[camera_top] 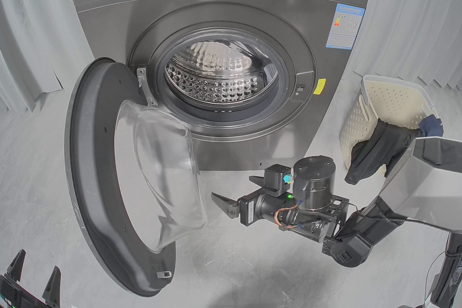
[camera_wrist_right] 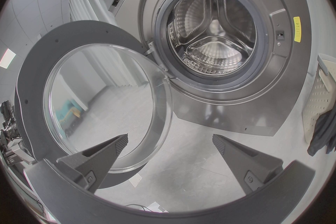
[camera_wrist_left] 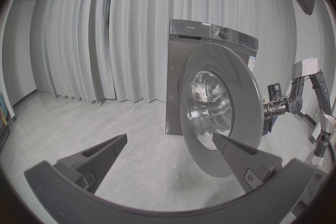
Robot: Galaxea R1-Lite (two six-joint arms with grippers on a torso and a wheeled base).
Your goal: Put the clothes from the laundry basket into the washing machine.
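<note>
Dark clothes (camera_top: 380, 147) hang over basket (camera_top: 380, 79) rim, R of open washer (camera_top: 120, 30).

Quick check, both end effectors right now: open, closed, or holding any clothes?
Left end effector: open, holding nothing.
Right end effector: open, holding nothing.

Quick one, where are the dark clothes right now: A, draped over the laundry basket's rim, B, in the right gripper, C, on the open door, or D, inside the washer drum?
A: the dark clothes hang over the rim of the laundry basket standing beside the washing machine.
</note>
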